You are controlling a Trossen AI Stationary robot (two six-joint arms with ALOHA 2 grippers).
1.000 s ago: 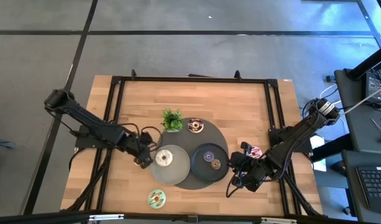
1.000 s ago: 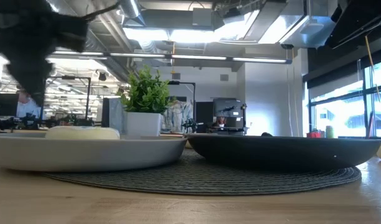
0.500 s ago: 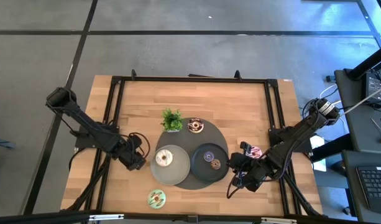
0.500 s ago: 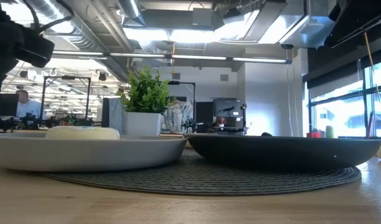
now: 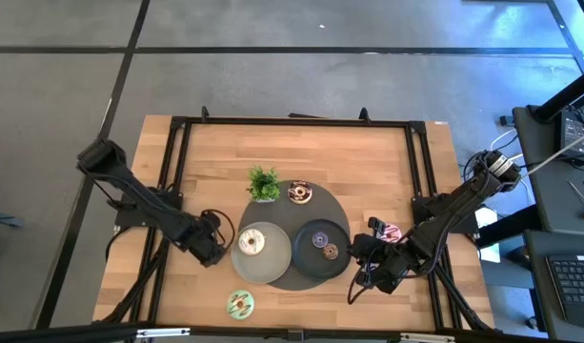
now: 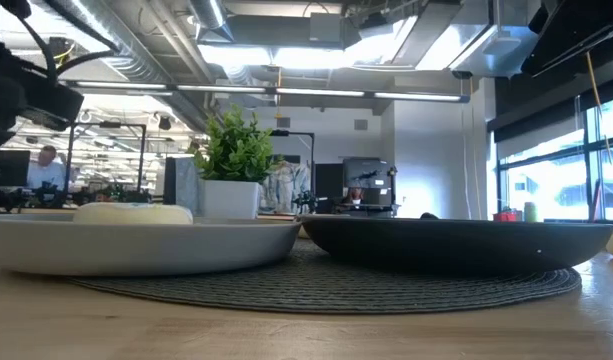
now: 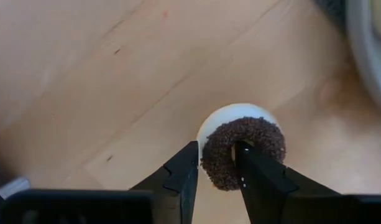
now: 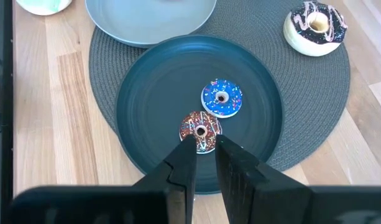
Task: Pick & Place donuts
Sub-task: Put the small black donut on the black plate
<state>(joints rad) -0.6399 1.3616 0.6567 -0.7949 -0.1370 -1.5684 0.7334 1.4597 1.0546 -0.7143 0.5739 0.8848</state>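
My left gripper hovers over bare wood just left of the grey plate and is closing on a chocolate-sprinkled donut with a white underside. My right gripper waits at the right rim of the dark plate, its fingers a narrow gap apart and touching nothing. A white donut lies on the grey plate. A blue donut and a brown one lie on the dark plate. A chocolate-iced donut rests on the round mat, a green one and a pink one on the wood. My left gripper is closing on the donut's ring wall: one finger goes into the hole, the other stands outside the ring. The fingers come from above, pointing down. The donut lies flat at the fingertips; the gripper is low over the table.
A small potted plant stands at the mat's far-left edge. A black frame rail runs around the tabletop. Bare wood lies left of the plates and along the far side. In the low view, both plates sit on the woven mat.
My left gripper has drawn back from the grey plate's left rim, toward the table's left edge and slightly toward the near edge. In the low view it has slid off toward the picture's left. My right arm has kept still.
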